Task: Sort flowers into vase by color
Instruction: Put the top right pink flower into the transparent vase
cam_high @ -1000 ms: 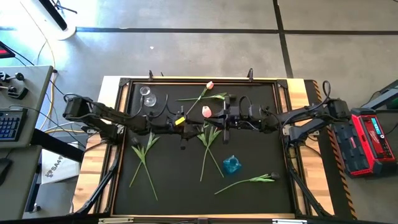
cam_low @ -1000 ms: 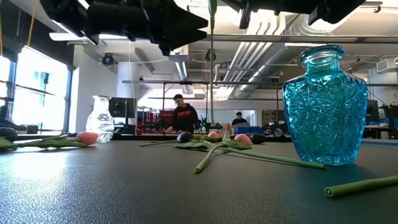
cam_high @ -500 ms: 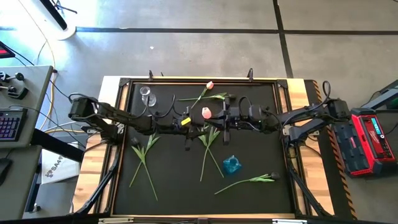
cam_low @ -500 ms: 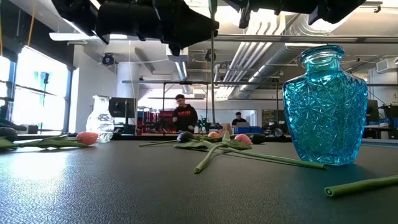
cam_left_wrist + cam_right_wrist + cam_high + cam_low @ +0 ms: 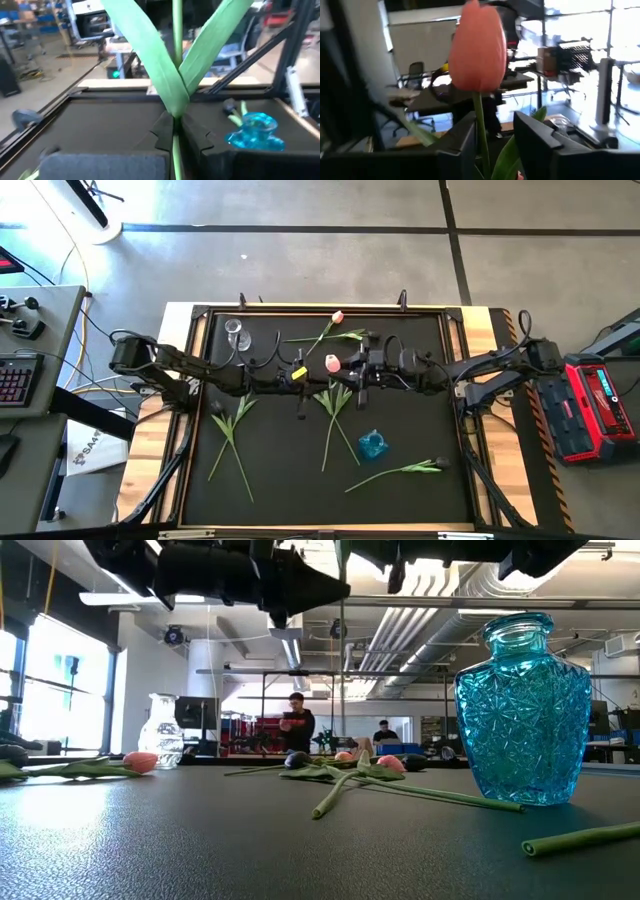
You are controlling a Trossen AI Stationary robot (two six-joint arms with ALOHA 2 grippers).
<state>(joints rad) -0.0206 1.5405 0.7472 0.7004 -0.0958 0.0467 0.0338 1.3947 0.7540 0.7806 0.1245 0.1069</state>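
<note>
Pink, waxy head: a pink tulip [image 5: 331, 361] is held up above the middle of the table, its smooth oval bud on a thin green stem with two long, flat leaves.
Change: over the last second the left gripper [image 5: 300, 387] has edged only the last little way rightward until its tip meets the hanging stem; the bud itself has not shifted.
Left jaws: drawn together on the stem just below the fork of the leaves, as the left wrist view shows.
Right jaws: the right gripper [image 5: 495, 142] stands with its fingers apart, the stem lying against one finger and a clear gap to the other.
Meaning: judged a hand-over from the right arm to the left; no flower stands in a vase yet.
Blue vase [image 5: 522, 705]: cut glass, faceted, bulbous with a narrow neck, near and right of centre.
Clear vase [image 5: 236, 335]: colourless glass, far left.
Loose flowers [image 5: 232, 430]: limp stems lying flat, scattered over the mat on both sides.
Mat [image 5: 280, 480]: black, finely pebbled, framed by pale wood.
</note>
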